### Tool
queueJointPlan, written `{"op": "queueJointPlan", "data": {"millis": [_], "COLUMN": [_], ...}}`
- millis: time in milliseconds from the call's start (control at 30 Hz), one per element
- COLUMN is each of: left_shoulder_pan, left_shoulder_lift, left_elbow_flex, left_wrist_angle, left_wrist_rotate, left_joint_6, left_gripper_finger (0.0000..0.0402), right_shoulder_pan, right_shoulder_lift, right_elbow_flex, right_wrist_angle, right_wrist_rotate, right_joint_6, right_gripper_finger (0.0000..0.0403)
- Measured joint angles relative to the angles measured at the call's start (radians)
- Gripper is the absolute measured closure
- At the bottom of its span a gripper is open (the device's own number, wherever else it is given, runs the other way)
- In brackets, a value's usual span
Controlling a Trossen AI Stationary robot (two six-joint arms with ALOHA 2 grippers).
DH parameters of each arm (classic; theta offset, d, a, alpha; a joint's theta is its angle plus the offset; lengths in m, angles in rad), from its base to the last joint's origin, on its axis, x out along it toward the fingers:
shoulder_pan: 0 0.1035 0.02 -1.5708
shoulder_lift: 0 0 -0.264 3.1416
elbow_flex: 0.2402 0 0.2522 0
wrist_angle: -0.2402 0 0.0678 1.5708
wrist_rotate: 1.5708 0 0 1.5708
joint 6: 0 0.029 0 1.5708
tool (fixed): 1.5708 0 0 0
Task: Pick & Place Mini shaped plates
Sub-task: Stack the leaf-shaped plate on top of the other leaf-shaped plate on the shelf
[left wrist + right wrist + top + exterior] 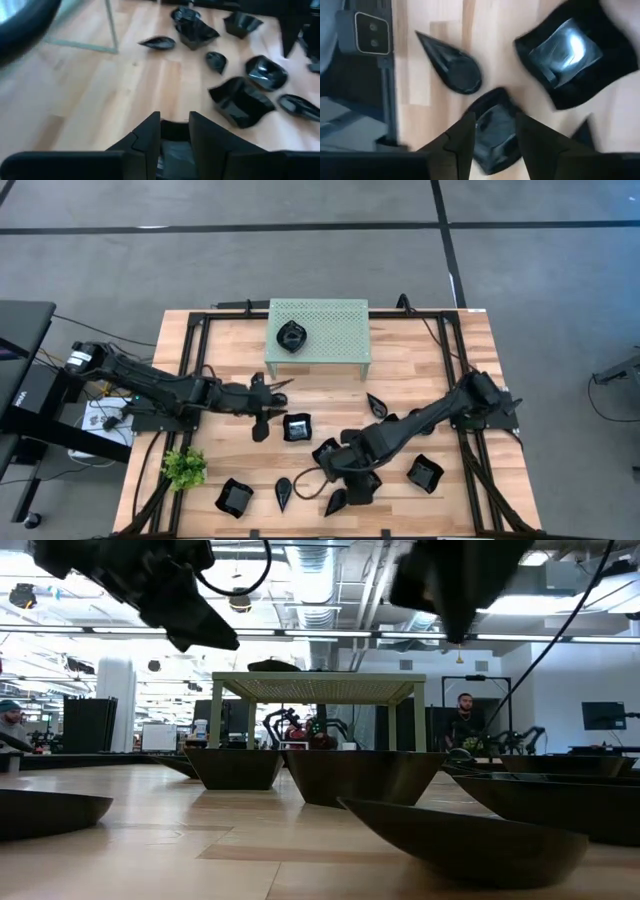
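Note:
Several glossy black mini shaped plates lie on the wooden table's near half, among them a wavy square (297, 427) and a teardrop (283, 495). One plate (290, 337) rests on top of the mint-green rack (330, 330). My left gripper (175, 117) hovers left of centre, near the rack's front, part open and empty. My right gripper (492, 125) points steeply down over the near-centre cluster, open. Its fingers stand on either side of a small plate (492, 135) lying below them, beside a teardrop plate (451, 66). My left gripper has a dark glossy plate in view between its two fingers, lying on the table beyond their tips. The fingers slant down toward the table's right. The fingers themselves hide part of this plate.
The rack stands at the far centre with open floor space under it (320, 730). A small green plant (185, 468) stands near the front left corner. Black frame rails and cables run along the table's left and right sides. Bare wood lies between the rack and the plates.

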Motion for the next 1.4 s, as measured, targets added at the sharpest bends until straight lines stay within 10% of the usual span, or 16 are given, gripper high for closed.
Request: {"op": "queueJointPlan", "data": {"millis": [600, 1400], "left_shoulder_pan": [0.067, 0.067], "left_shoulder_lift": [-0.006, -0.007], "left_elbow_flex": [0.000, 0.000], "left_wrist_angle": [0.000, 0.000], "left_wrist_rotate": [0.003, 0.005], "left_joint_6": [0.080, 0.079], "left_gripper_finger": [0.0298, 0.0298], "right_shoulder_pan": [0.069, 0.107], "right_shoulder_lift": [0.135, 0.228], "right_elbow_flex": [0.001, 0.003], "right_wrist_angle": [0.051, 0.054], "right_wrist_rotate": [0.070, 0.136], "right_joint_6": [0.424, 0.438], "right_gripper_finger": [0.0264, 0.0275]}}
